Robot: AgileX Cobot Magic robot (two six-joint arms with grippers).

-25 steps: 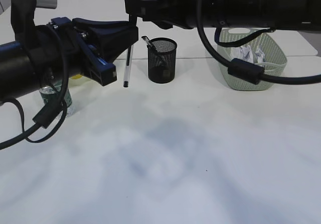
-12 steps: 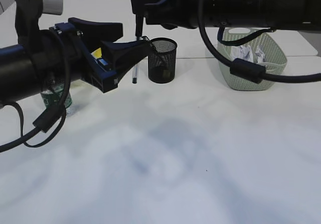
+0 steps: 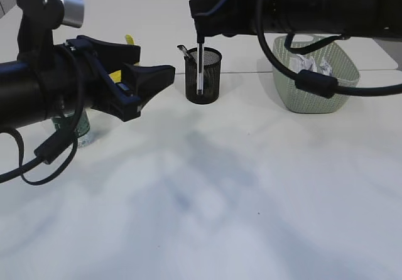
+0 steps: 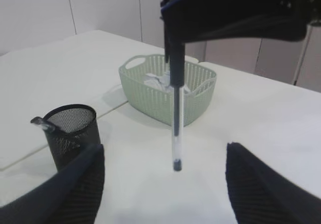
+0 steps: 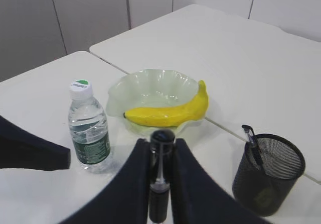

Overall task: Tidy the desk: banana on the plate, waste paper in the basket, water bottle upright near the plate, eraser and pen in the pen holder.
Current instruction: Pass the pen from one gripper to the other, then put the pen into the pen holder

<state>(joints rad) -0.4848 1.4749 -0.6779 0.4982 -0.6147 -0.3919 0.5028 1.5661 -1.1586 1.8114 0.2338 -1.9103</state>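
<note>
1. Left gripper (image 3: 141, 73) – near left, jaws spread wide, holding nothing; drawing back so the other arm has the pen to itself (my read).
2. Water bottle (image 5: 89, 128) – left, partly behind left arm; upright, cap on, just beside plate. Looks done.
3. Pen (image 3: 200, 66) – centre, hanging in front of pen holder; long axis vertical, top end in the claw, free tip pointing straight down. In exterior view lower end overlaps the mesh (in front of the cup, not in it).
4. Right gripper (image 5: 159, 156) – reaches in from right, jaws pressed together on pen's upper end; top pinch lets it drop tip-first.
5. Pen holder (image 3: 203, 76) – black mesh cup, upright, w/ one clip-topped item already leaning inside.
6. Basket (image 3: 316, 73) – right, pale green, crumpled paper in it.
7. Plate (image 5: 120, 91) – far left, w/ banana (image 5: 170, 112) lying on it lengthwise.
</note>
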